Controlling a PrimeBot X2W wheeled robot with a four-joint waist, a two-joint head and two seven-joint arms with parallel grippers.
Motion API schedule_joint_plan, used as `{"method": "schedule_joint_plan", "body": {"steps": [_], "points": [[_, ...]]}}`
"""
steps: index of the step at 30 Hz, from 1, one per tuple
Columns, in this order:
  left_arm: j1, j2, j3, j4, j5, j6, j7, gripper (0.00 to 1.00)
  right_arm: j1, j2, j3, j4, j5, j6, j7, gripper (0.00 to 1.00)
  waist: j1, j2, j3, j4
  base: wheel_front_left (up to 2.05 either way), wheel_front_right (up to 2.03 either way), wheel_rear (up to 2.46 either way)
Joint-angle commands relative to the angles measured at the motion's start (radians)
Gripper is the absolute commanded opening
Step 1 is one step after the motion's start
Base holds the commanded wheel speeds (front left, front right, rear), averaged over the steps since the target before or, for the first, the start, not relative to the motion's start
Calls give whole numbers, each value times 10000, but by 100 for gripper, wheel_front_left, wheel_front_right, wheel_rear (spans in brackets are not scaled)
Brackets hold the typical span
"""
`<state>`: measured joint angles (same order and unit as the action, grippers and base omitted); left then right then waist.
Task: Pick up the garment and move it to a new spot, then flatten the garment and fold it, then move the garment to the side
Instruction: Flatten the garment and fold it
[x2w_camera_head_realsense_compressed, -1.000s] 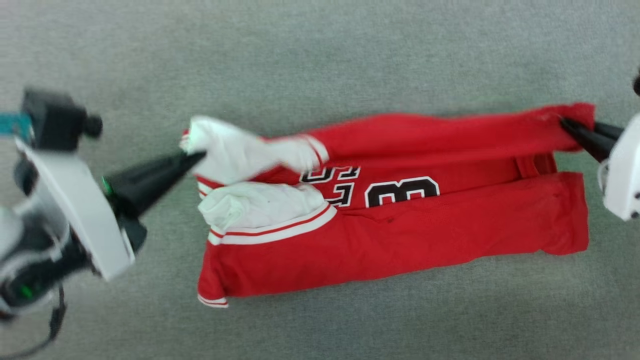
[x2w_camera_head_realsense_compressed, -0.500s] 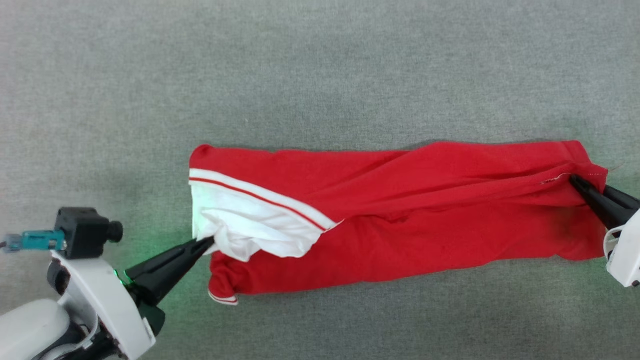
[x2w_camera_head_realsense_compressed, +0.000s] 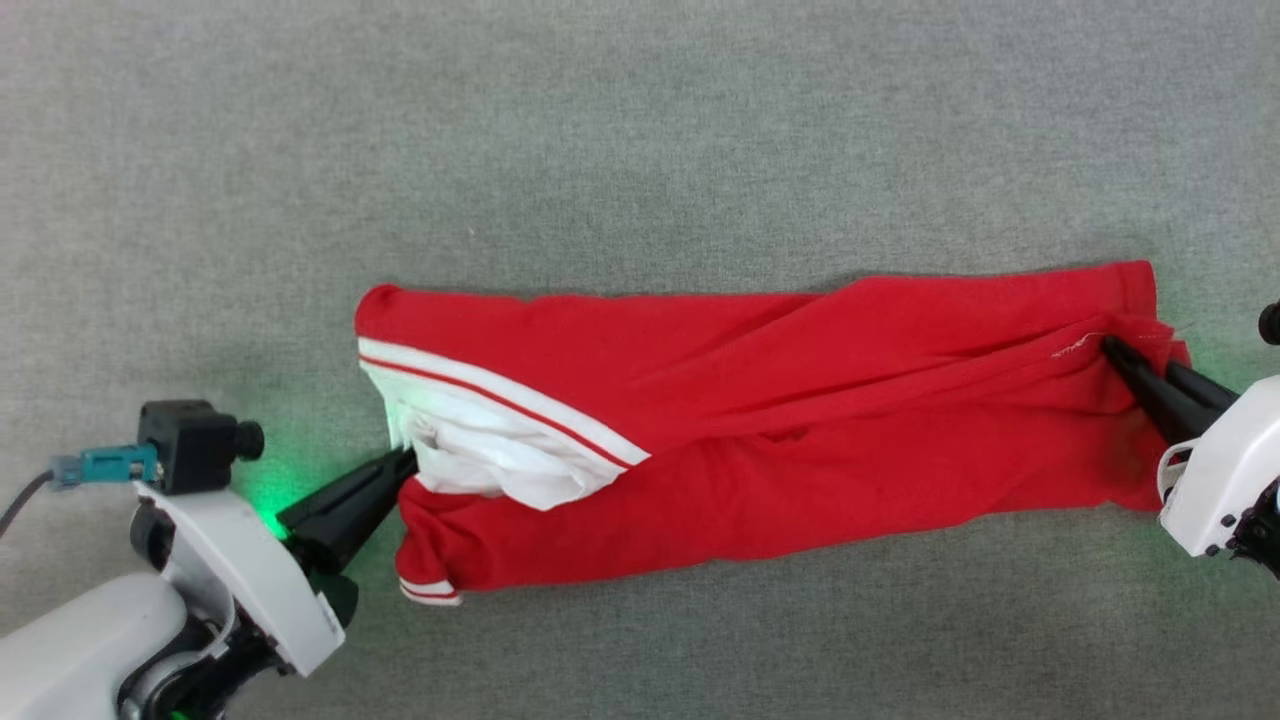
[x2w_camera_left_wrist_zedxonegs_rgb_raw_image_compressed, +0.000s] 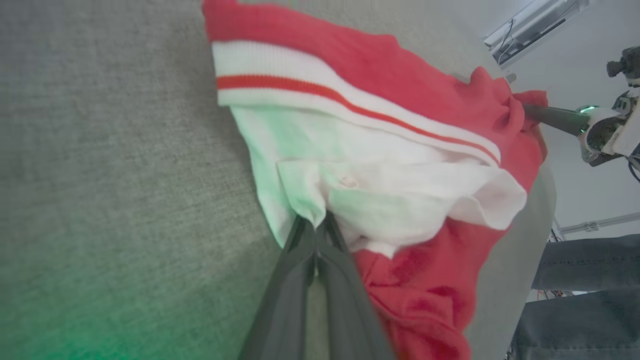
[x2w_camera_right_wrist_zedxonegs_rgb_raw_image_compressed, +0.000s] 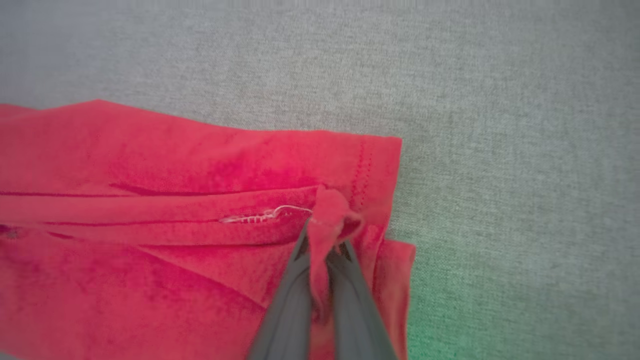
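Flipped the far long edge of the garment over toward the near side within the last second. Can't see the chest numerals anymore, just a long red strip with the white sleeve poking out at the 9 o'clock end. Lying across the middle of the grey cloth surface, stretched from 9 to 3 o'clock.

Still pinching that white sleeve fabric with the left gripper, closed right down on it, reaching in from about 8 o'clock. Same deal with the right gripper over at 3 o'clock: clamped tight on a bunched bit of red hem.

Still moving slowly in the last half second, but probably finished laying the flap down. Looks done with the lengthwise fold. Guessing next up: letting go, folding end to end, then sliding it aside. Bit twisted along the middle though, so might want smoothing first.
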<state>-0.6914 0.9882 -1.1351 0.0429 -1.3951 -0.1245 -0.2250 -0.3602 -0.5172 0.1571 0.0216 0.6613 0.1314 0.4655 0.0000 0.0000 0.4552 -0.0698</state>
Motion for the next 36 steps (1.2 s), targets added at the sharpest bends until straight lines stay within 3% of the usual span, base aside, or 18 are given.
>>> {"method": "schedule_joint_plan", "body": {"steps": [1, 2, 7, 13, 19, 21, 28, 33, 36], "points": [[139, -98, 78, 71, -28, -32, -110, 79, 95, 38, -20, -73, 215, -16, -82, 100, 0, 0, -185, 92, 0, 0, 0], [225, -167, 165, 84, -15, -41, -194, 100, 199, -2, -86, -135, 382, -16, -106, 100, 0, 0, -269, 140, 0, 0, 0], [790, -692, 895, 84, 106, -51, -386, 100, 895, -280, -816, -484, 958, -16, -166, 100, 0, 0, -624, 592, 0, 0, 0], [2079, -1765, 3281, 219, 955, -66, -378, 100, 1631, -336, -2008, -387, 1278, -16, 281, 100, 0, 0, -818, 1186, 0, 0, 0], [3195, -3190, 5437, 784, 3331, -71, -381, 100, 1711, -152, -2485, 410, 1286, -16, 1240, 100, 0, 0, -919, 1655, 0, 0, 0], [3337, -3422, 5760, 913, 3654, -72, -381, 100, 1658, -117, -2544, 557, 1181, -16, 1408, 100, 0, 0, -918, 1711, 0, 0, 0], [3950, -5066, 8106, 1123, 6241, -66, -382, 100, 1505, 367, -2275, 956, 863, -7, 2855, 100, 0, 0, -917, 1969, 0, 0, 0], [4295, -5953, 9730, 904, 8556, -67, -383, 100, 1056, 787, -2153, 1184, 329, -5, 3430, 100, 0, 0, -900, 1918, 0, 0, 0], [4488, -6317, 10212, 704, 9446, -66, -383, 100, 759, 1087, -2022, 1441, 66, -4, 3687, 100, 0, 0, -904, 1851, 0, 0, 0]]}}
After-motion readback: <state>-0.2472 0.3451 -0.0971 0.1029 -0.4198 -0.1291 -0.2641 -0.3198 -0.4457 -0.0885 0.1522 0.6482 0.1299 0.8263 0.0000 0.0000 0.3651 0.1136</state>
